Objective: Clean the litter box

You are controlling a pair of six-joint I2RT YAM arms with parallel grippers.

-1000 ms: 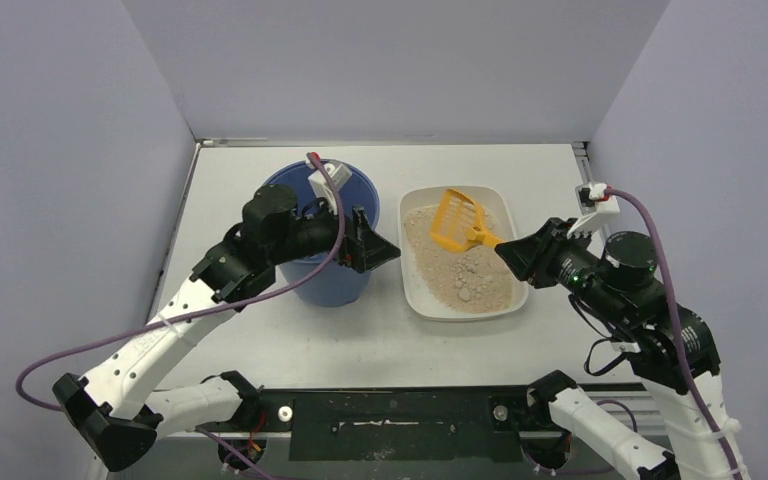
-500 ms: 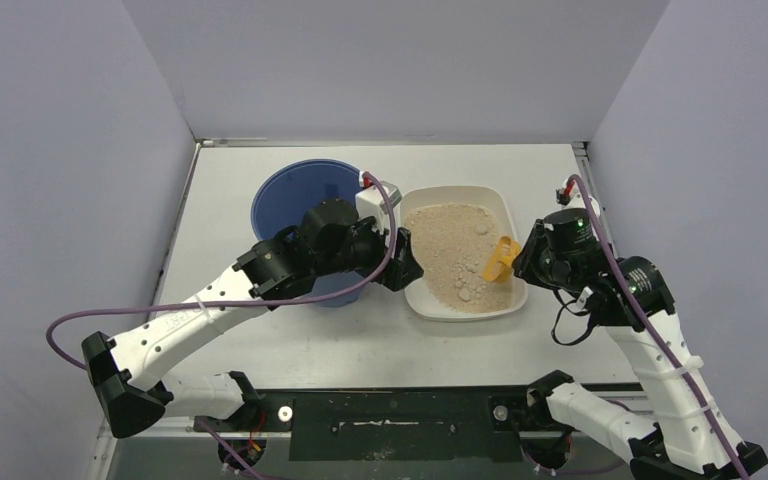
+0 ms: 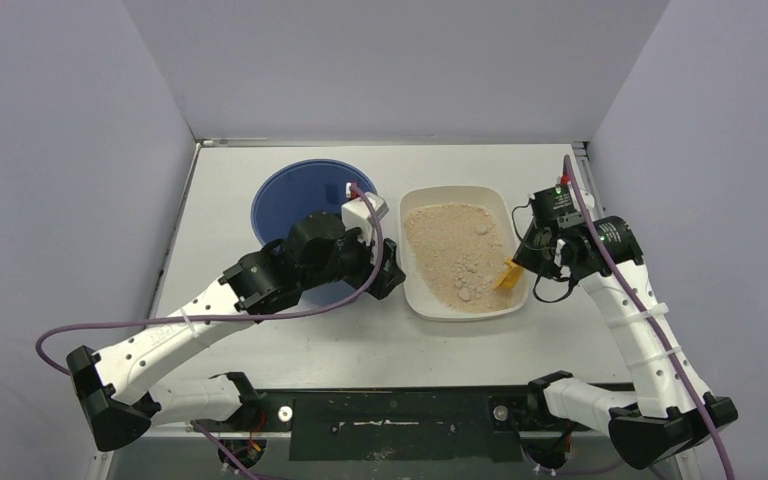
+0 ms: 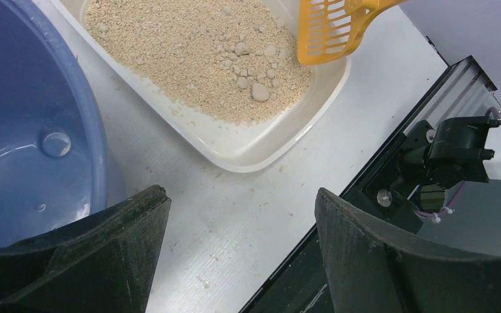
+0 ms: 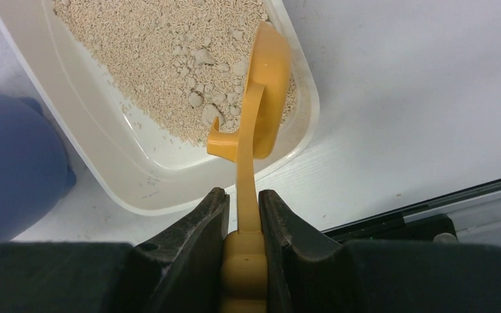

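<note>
The right arm bends in from the right, its hand [image 5: 242, 201] clamped on the handle of the orange scoop [image 5: 271, 78], whose slotted head tilts into the near right corner of the litter box [image 3: 415, 290]. The left arm crosses in front of the blue bucket [image 3: 300, 195]. Its hand [image 4: 241, 215] hangs with fingers apart and empty above the worktop [image 3: 360, 340]. The cream tray sits just right of the bucket, holding tan granules and pale clumps. A strip of worktop separates its near rim from the black rail [image 3: 390, 410].
</note>
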